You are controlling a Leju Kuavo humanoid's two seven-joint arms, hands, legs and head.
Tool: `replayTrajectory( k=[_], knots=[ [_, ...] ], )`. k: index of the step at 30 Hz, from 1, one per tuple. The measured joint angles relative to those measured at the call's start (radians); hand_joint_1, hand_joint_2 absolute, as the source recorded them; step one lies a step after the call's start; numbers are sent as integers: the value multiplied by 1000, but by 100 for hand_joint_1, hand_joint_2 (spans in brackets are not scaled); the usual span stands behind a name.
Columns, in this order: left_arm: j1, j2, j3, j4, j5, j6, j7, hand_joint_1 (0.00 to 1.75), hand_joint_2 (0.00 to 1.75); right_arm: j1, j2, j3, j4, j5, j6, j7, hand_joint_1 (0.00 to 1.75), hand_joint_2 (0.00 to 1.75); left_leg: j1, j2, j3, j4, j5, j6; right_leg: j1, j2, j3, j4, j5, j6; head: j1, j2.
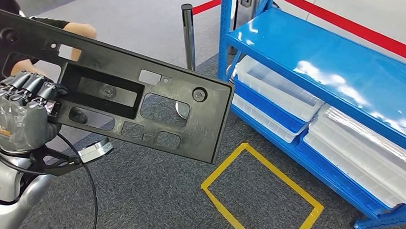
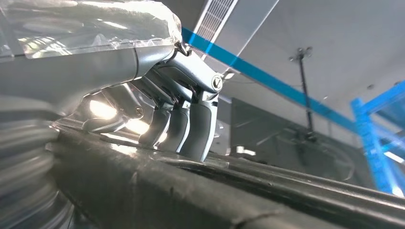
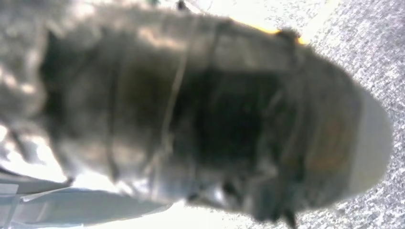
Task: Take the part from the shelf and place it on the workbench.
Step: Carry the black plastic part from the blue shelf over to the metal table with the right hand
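The part [image 1: 139,96] is a long black plastic panel with several cut-outs, held up in the air and slanting across the left of the head view. My left hand [image 1: 22,115] grips its near left end, fingers curled over the edge. In the left wrist view the fingers [image 2: 191,129] press on the part's dark edge [image 2: 215,195]. The blue shelf [image 1: 316,54] stands to the right, apart from the part. In the right wrist view my right hand [image 3: 200,119] is a close dark blur over grey carpet, its fingers too smeared to read.
White plastic trays [image 1: 276,86] sit on the shelf's lower levels. A yellow taped square [image 1: 259,189] marks the grey carpet beside the shelf. A shiny metal post [image 1: 188,33] and a red barrier band [image 1: 351,25] stand behind. A person's hand [image 1: 81,31] shows behind the part.
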State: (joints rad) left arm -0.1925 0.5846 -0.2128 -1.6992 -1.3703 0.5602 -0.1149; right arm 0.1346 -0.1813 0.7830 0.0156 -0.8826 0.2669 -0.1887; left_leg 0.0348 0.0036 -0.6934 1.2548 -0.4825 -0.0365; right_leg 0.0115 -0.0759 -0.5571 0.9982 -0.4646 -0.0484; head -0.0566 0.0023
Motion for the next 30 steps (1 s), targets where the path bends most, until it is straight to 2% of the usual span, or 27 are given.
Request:
replayTrajectory(
  k=[1,3,7,10,11,12,14,15,16,17,18,20,21,22,23,24,25,26,27,28,29,30],
  knots=[
    [-1,0,-2,1,1,-1,0,175,175,-1,0,-1,0,0,0,0,0,0,3,10,42,-46,21,-5,-1,-13,-13,11,1,3,0,0],
    [-3,0,-3,2,3,-2,1,175,175,-1,0,-3,0,1,0,-1,0,0,5,29,102,-121,37,-9,-3,-27,-26,24,1,5,0,0],
    [-3,0,-3,2,4,-2,1,175,175,-1,0,-3,0,1,0,-1,0,0,6,36,114,-140,30,-10,-3,-29,-28,27,1,6,0,0],
    [-8,3,-3,2,11,-5,4,175,175,-1,2,-4,0,6,1,-4,0,0,-14,52,145,-206,0,11,-2,-50,-35,36,8,21,0,0],
    [-12,5,-3,3,15,-7,5,175,175,-1,4,-4,0,11,2,-7,0,0,-20,44,141,-229,7,32,-6,-26,-48,69,-24,33,1,0],
    [-14,6,-3,3,18,-9,5,175,175,1,5,-4,0,14,2,-9,0,0,-21,29,125,-235,25,47,-10,5,-63,118,-68,42,0,0],
    [-19,8,-4,4,24,-12,5,175,175,3,8,-4,0,18,3,-12,0,0,-20,-7,84,-244,66,74,-16,73,-98,252,-174,57,1,0],
    [-19,9,-4,4,25,-13,5,175,175,3,9,-4,-1,18,3,-12,0,0,-21,-19,69,-242,78,73,-16,75,-97,287,-185,57,1,0],
    [-18,9,-4,4,26,-14,5,175,175,3,9,-4,-1,18,3,-13,0,0,-20,-32,53,-240,89,71,-18,76,-81,290,-174,56,1,0],
    [-18,9,-4,5,27,-15,5,175,175,3,9,-4,-1,18,3,-13,0,0,-20,-46,38,-238,100,68,-19,80,-47,257,-148,55,1,0],
    [-18,9,-4,5,28,-15,5,175,175,3,9,-4,-1,19,3,-14,0,0,-19,-60,24,-236,111,64,-22,94,-1,197,-119,53,1,0],
    [-18,10,-4,4,30,-16,4,175,175,3,10,-4,-1,19,3,-15,0,0,-18,-85,3,-234,133,54,-26,146,84,64,-101,48,0,0],
    [-18,11,-4,4,30,-16,4,175,175,4,10,-4,0,19,3,-16,0,0,-18,-96,-2,-236,145,48,-26,165,105,23,-104,47,0,0],
    [-19,12,-4,4,30,-16,4,175,175,4,10,-4,0,19,2,-16,0,0,-18,-108,-5,-241,158,41,-23,172,111,5,-109,46,0,0],
    [-18,14,-4,4,30,-16,4,175,175,4,11,-4,0,20,2,-16,0,0,-17,-122,-7,-249,173,33,-21,161,106,2,-102,44,0,0],
    [-17,16,-4,5,31,-16,5,175,175,4,11,-4,0,21,2,-16,0,0,-15,-125,-11,-254,180,27,-22,145,98,-1,-92,38,2,0],
    [-17,19,-4,5,31,-16,5,175,175,3,12,-4,0,22,2,-16,0,0,-15,-110,-19,-248,169,23,-22,129,88,-3,-81,31,1,0],
    [-17,20,-4,5,31,-16,4,175,175,2,12,-4,0,23,2,-16,0,0,-15,-85,-31,-224,135,19,-22,111,76,-6,-68,21,0,0],
    [-17,21,-4,5,31,-16,4,175,175,3,12,-4,0,25,2,-16,0,0,-14,-52,-44,-180,81,18,-21,93,63,-7,-55,14,-2,0],
    [-17,22,-4,5,31,-16,4,175,175,4,13,-4,0,26,2,-16,0,0,-13,-25,-58,-117,21,14,-17,76,49,-7,-44,9,-4,0],
    [-17,22,-4,5,31,-16,4,175,175,6,13,-5,0,28,2,-16,0,0,-11,-14,-69,-46,-22,10,-14,59,35,-5,-35,7,-4,0],
    [-17,22,-5,6,33,-16,2,175,175,7,13,-5,0,30,2,-16,0,0,-8,-9,-72,14,-40,7,-10,42,20,-4,-26,7,-4,0]
  ],
)
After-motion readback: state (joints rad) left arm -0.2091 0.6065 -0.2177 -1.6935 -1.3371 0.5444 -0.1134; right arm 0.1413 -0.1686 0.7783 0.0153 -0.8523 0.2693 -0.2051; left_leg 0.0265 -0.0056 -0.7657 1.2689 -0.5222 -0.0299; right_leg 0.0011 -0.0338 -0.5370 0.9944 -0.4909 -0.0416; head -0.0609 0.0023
